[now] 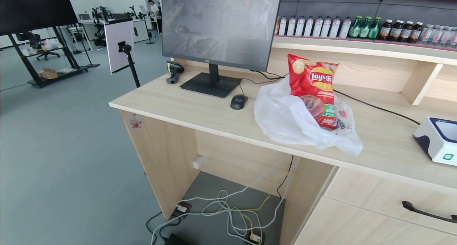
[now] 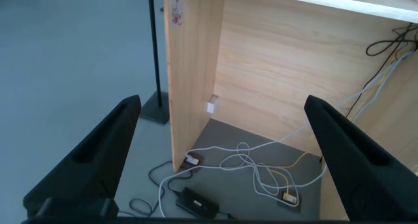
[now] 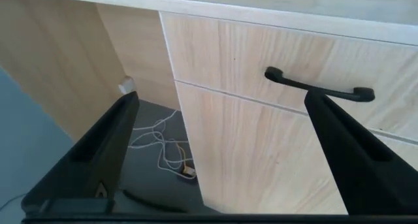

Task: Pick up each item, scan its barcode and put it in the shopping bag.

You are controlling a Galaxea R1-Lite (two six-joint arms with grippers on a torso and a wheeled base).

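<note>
Counter point(image 1: 200, 111): chips point(image 1: 313, 86) in shopping bag point(image 1: 285, 121)

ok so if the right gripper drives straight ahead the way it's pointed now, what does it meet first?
Probably the light wooden cabinet front, near the seam under the drawer with the black bar handle. The open right gripper faces it with nothing between; depth is unclear.

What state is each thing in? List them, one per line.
Bag: open, on the counter.
Chips: upright, lower part in the bag.
Monitor: dark.
Drawer: shut.
Left gripper: open, empty.
Right gripper: open, empty.
</note>
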